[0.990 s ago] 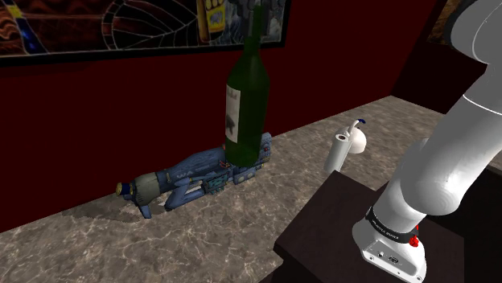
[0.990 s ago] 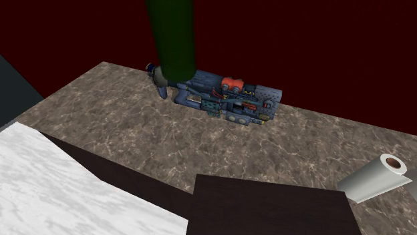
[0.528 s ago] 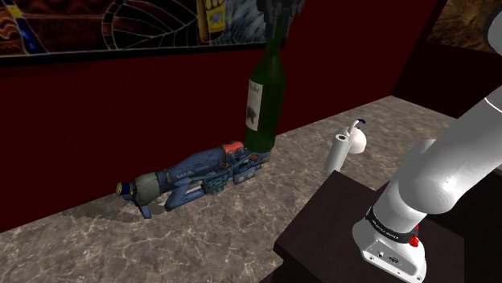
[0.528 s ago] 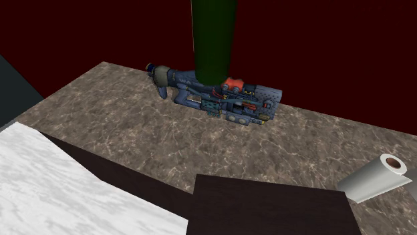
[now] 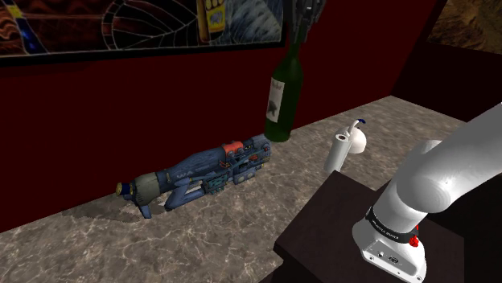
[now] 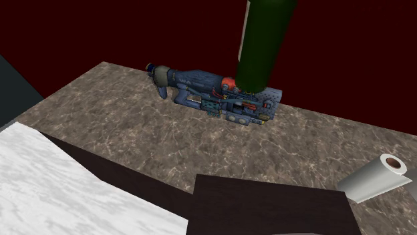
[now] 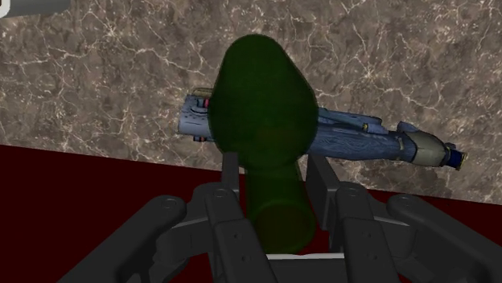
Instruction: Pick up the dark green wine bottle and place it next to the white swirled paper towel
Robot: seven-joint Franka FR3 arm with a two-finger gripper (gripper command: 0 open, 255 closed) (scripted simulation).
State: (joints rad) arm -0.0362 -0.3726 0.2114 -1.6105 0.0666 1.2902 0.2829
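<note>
The dark green wine bottle [image 5: 282, 100] with a pale label hangs upright above the marbled counter [image 5: 241, 217], just past the front end of a blue toy blaster. My gripper [image 5: 300, 26] is shut on its neck from above. In the wrist view the fingers [image 7: 230, 175] clasp the neck, and the bottle's body [image 7: 261, 108] hangs over the blaster [image 7: 366, 141]. The white paper towel roll [image 5: 339, 152] stands to the shoulder view's right of the bottle, a short gap away. In the second exterior view the bottle [image 6: 262, 47] hovers above the blaster, and the roll [image 6: 374, 179] is at the far right.
The blue toy blaster [image 5: 201, 172] lies on the counter along a dark red wall [image 5: 96, 120]. A white rounded object with a thin spout [image 5: 356, 138] sits behind the roll. The dark stand [image 5: 354, 233] takes the lower right, with the white arm [image 5: 442, 173] above it.
The bottle, held in my gripper, has travelled to the shoulder view's right, from over the blaster's middle to just past its front end, closer to the paper towel roll.
</note>
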